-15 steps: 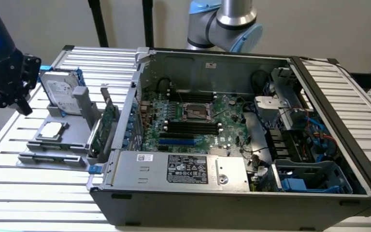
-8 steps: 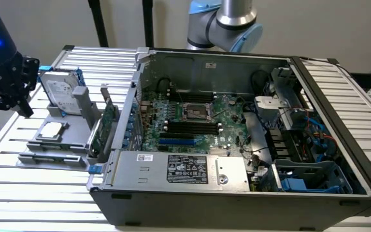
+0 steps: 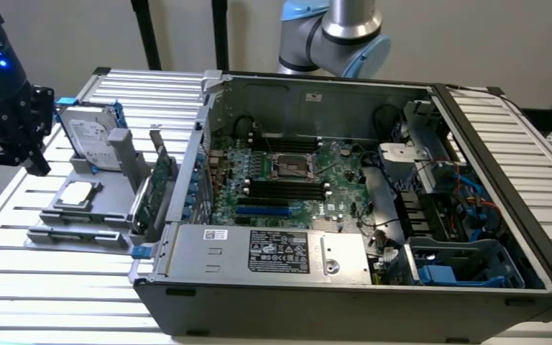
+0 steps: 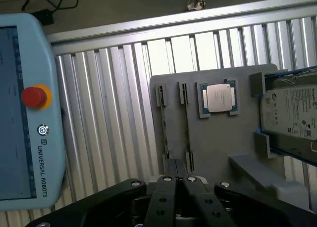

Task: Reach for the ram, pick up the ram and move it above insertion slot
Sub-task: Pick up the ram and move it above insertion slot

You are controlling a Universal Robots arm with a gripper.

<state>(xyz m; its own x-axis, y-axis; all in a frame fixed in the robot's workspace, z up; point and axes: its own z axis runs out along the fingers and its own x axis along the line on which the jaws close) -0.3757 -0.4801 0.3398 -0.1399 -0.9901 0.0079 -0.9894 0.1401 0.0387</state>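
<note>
So the gripper is hanging over one edge of the gray parts fixture. Its two fingers look pressed together, with nothing pinched between them. Just past the fingertips are the fixture's two narrow slots — the thin dark strips in them are the ram. Beside the slots sits a CPU, then a hard drive in a blue-edged cradle. A Universal Robots teach pendant with a red stop button is on the far side of the slots, over the slatted table.

The ram shows up in the exterior view — slim sticks standing on edge in the fixture's two low, narrow slots. It's just beside a taller green card. It's still in the fixture, well apart from the black memory slots on the motherboard inside the case. A gray-and-blue joint of the arm pokes up behind the case.
</note>
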